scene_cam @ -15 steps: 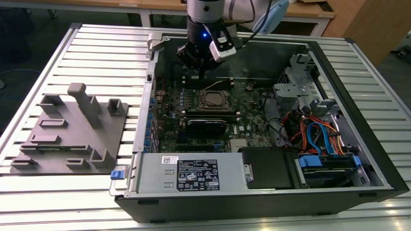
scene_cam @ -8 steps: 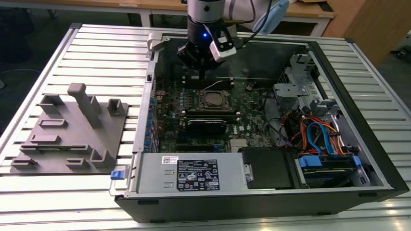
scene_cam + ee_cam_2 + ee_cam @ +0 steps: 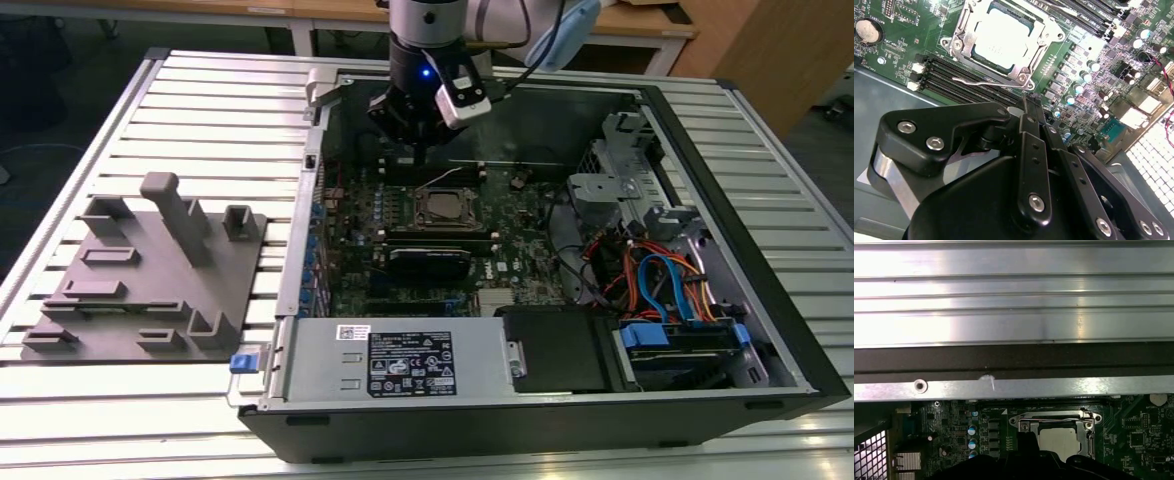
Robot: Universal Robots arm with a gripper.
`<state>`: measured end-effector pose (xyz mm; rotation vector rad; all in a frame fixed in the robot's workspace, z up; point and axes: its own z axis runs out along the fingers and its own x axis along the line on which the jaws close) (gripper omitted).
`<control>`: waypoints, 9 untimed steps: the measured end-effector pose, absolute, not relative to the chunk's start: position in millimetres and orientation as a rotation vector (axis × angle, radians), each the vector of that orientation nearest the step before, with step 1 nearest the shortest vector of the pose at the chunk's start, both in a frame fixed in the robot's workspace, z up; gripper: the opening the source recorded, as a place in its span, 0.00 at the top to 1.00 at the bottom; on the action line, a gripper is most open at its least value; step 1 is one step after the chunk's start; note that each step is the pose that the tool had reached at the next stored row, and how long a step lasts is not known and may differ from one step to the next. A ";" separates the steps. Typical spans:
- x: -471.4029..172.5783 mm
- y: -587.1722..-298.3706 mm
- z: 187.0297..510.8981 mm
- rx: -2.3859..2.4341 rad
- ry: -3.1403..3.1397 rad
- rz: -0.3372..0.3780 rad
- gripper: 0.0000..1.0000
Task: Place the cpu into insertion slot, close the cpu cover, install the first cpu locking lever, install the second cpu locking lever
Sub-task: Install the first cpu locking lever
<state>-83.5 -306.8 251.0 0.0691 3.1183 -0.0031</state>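
Since the cpu (image 3: 1004, 37) already sits in the insertion slot (image 3: 418, 212) w/ the cpu cover (image 3: 999, 67) down over it, your main risk is the wire lever (image 3: 979, 81). It looks unlatched, lying across the black memory slots (image 3: 939, 65). A thin, springy bent rod like that could skid off hard, smooth tips and scrape the green board (image 3: 899, 60). The gripper (image 3: 1030, 105) hangs just beside the socket, claw closed, nothing in it afaict. Cover is shiny stamped sheet metal w/ a square window; cpu top is flat, pale matte silver.
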 end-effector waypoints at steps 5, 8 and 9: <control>-82.9 -306.8 250.7 0.115 3.117 0.014 0.89; -82.8 -307.6 249.5 0.133 3.117 0.051 0.89; -82.8 -308.5 248.6 0.134 3.117 0.058 0.89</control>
